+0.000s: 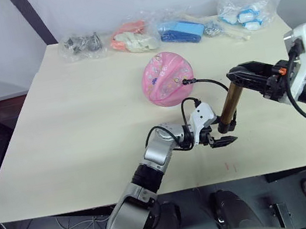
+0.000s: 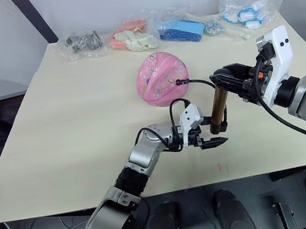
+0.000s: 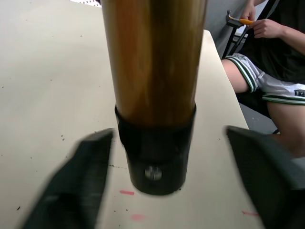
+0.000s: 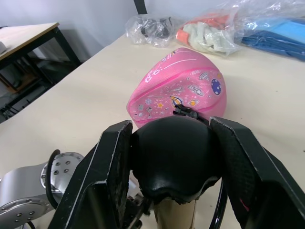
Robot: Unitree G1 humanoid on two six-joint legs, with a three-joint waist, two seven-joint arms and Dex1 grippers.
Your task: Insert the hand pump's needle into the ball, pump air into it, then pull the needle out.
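Nearest the table's front edge, the left gripper [image 1: 221,137] reaches in from the robot's left and sits at the foot of the hand pump [image 1: 230,107]. Its two black fingers are spread apart, one on each side of the pump's black bottom cap without touching it, as the left wrist view shows. The cap hangs above the pale table [image 1: 82,115], close to a few small red marks.

From there the pump's gold-bronze barrel rises, leaning slightly toward the robot's right. At its top, the right gripper [image 4: 171,162] comes in from the right, and its fingers are clamped on the rounded black handle [image 4: 172,162], one finger pressed against each side.

A thin black hose [image 1: 210,83] curves away from the pump toward the pink ball [image 1: 166,79], which lies just beyond, near the middle of the table. The hose's small black fitting [image 1: 186,81] sits against the ball's surface on the side facing the pump; the needle itself is too small to make out. The ball looks partly soft, with ribbed seams and small cartoon prints.

Farthest away, along the table's back edge, a row of clear plastic bags [image 1: 133,36] holds grey, orange, blue and white items. Off the table's right side, the left wrist view shows a seated person [image 3: 271,71] in white shorts.
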